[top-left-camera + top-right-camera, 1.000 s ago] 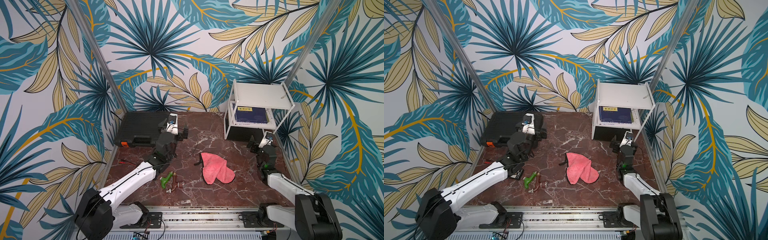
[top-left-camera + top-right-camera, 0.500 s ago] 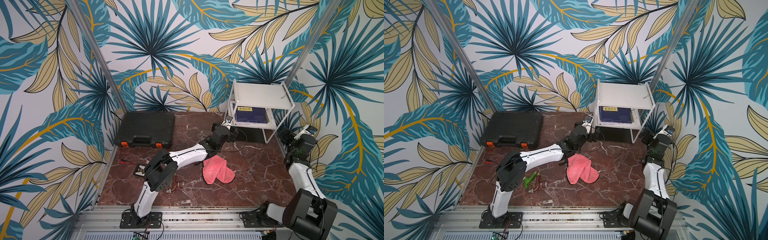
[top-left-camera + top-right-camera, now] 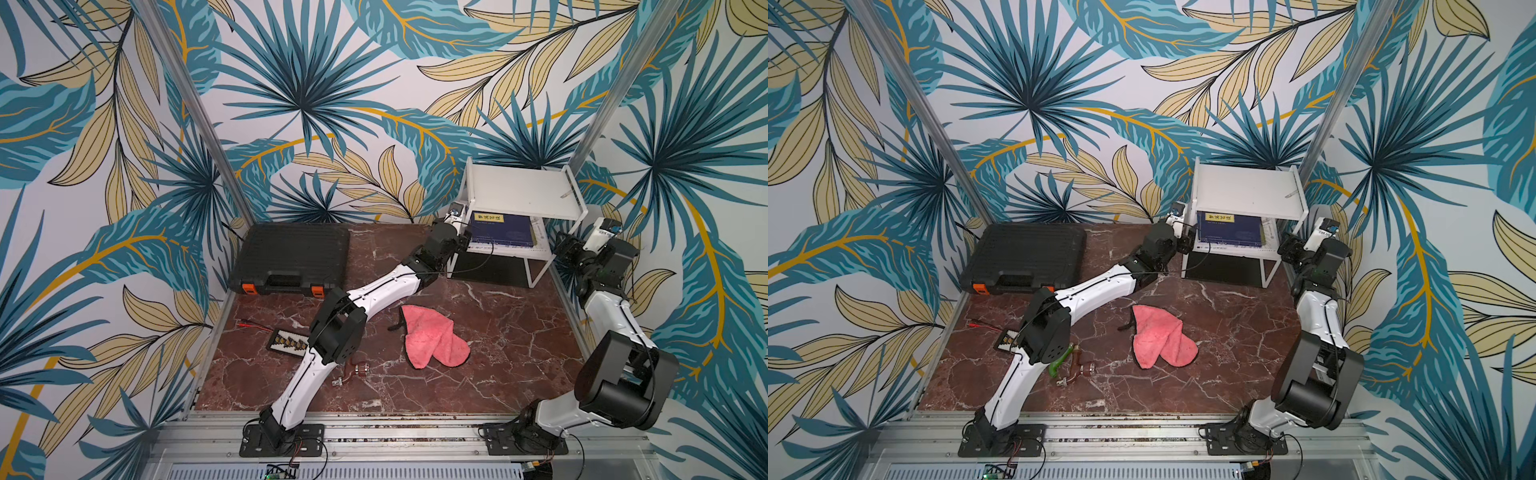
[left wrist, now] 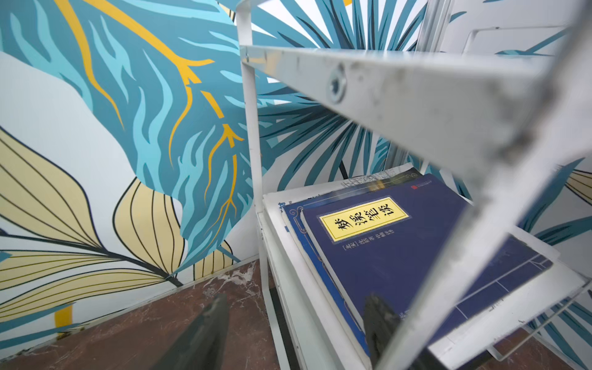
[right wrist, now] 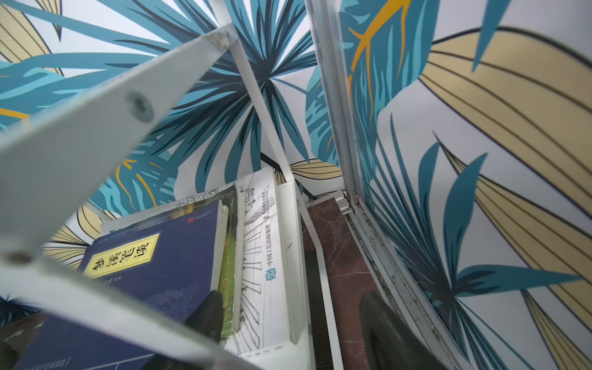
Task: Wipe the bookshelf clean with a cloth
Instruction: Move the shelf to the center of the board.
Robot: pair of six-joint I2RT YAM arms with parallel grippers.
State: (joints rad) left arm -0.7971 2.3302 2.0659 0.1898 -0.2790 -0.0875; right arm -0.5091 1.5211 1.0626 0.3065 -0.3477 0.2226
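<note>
The white bookshelf [image 3: 519, 191] [image 3: 1246, 187] stands in the back right corner, with blue books [image 3: 503, 232] lying on its lower board. My left gripper [image 3: 465, 243] [image 4: 296, 299] is at that board's left end, open. One finger [image 4: 208, 320] is over the floor and the other over the top book [image 4: 400, 240]. At the right end my right gripper [image 3: 561, 245] [image 5: 291, 296] straddles the board's edge [image 5: 288, 243], also open. The pink cloth [image 3: 432, 340] [image 3: 1163, 338] lies crumpled on the marble floor, untouched.
A black toolcase [image 3: 291, 257] sits at the back left. A small bit tray [image 3: 289, 343], a red wire [image 3: 253, 326], a brass fitting [image 3: 351, 372] and a green-handled tool [image 3: 1059, 361] lie near the left arm's elbow. The right wall and its metal post [image 5: 336, 128] stand close beside the shelf.
Both arms swung to the ends of the shelf's lower board, and both pairs of jaws have narrowed. The cloth has not moved.
</note>
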